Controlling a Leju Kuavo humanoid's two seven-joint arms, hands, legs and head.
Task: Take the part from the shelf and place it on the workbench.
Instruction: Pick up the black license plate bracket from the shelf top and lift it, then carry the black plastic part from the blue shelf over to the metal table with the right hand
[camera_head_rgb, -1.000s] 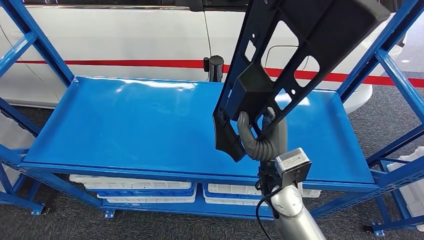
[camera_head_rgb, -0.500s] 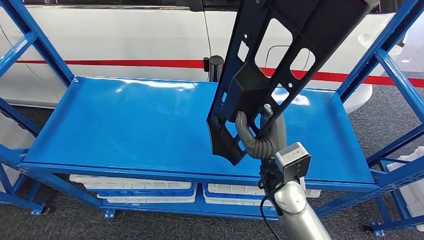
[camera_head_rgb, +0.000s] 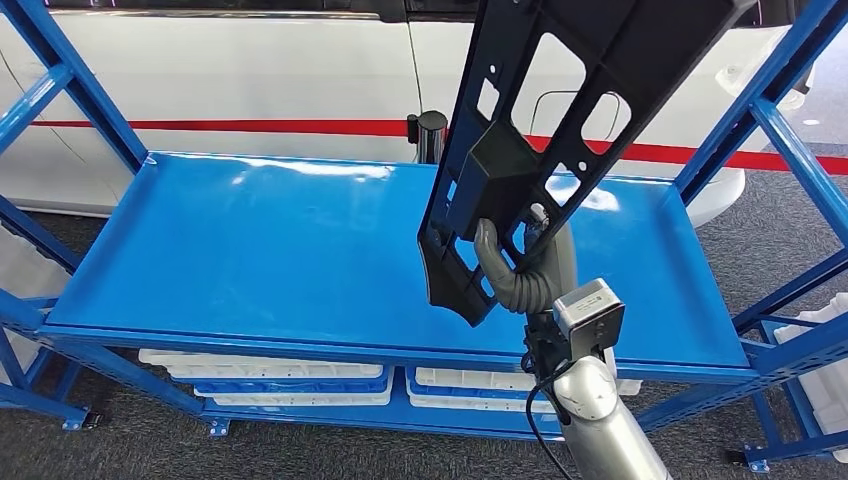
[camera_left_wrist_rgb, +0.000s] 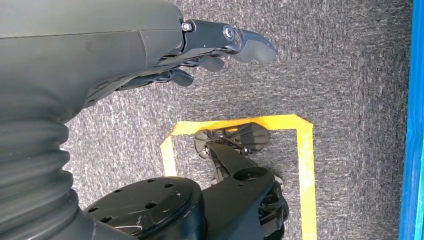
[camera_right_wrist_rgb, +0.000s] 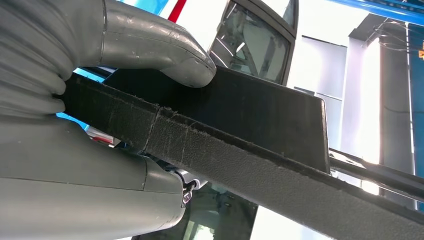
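Head view: the right robot hand (camera_head_rgb: 513, 262) grips the long black part (camera_head_rgb: 560, 130), tilted above the bare blue shelf (camera_head_rgb: 250, 250), between its uprights. The left robot hand (camera_left_wrist_rgb: 200, 55) hangs loosely curled, holding nothing.

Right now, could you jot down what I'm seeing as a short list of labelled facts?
Held item: long black plastic part with cut-out openings
Holder: right hand, thumb pressed on the part
Part position: raised and tilted above the blue metal shelf
Left hand: holds nothing, hangs over grey carpet
Background: white car with a red stripe
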